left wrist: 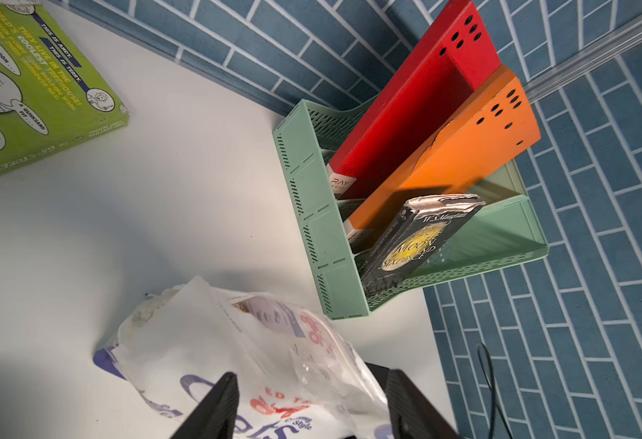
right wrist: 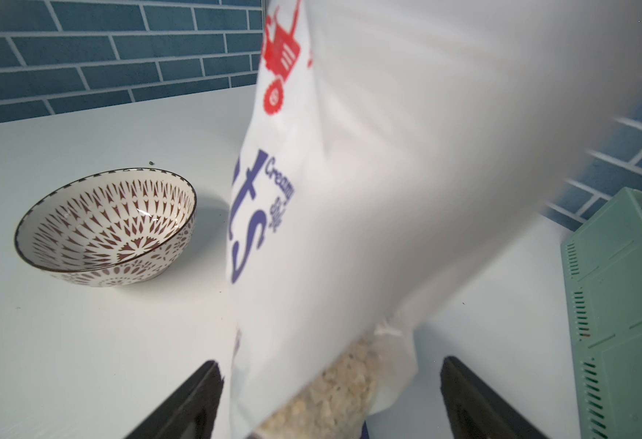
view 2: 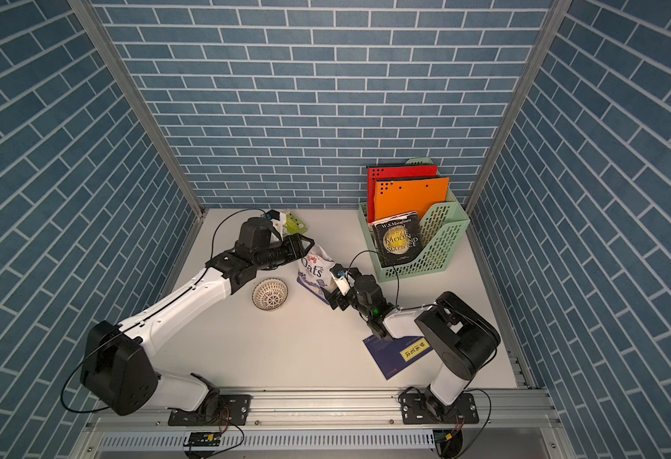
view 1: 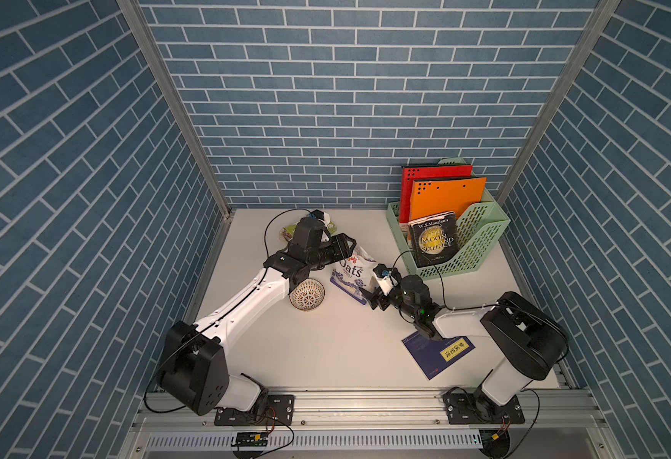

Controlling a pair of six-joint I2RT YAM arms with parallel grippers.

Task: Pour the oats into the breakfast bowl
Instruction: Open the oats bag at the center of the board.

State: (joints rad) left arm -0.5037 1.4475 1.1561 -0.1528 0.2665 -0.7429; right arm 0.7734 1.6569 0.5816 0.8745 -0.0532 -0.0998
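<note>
Both arms reach inward to the white plastic "Oats" pouch [view 1: 351, 274].
The left pincer [left wrist: 311, 403] straddles its crumpled mouth, grip unclear; the right pincer [right wrist: 330, 399] gapes around its base. It stands mouth-up on the desk [view 1: 325, 349], slightly tilted; round brown-patterned ceramic bowl [view 1: 307, 295] near the left pincer.

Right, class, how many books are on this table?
5. Three stand in the mint rack: red book, orange book, black paperback. A green book lies near the back wall; a blue book lies flat beneath the right arm. Others may be hidden.
</note>
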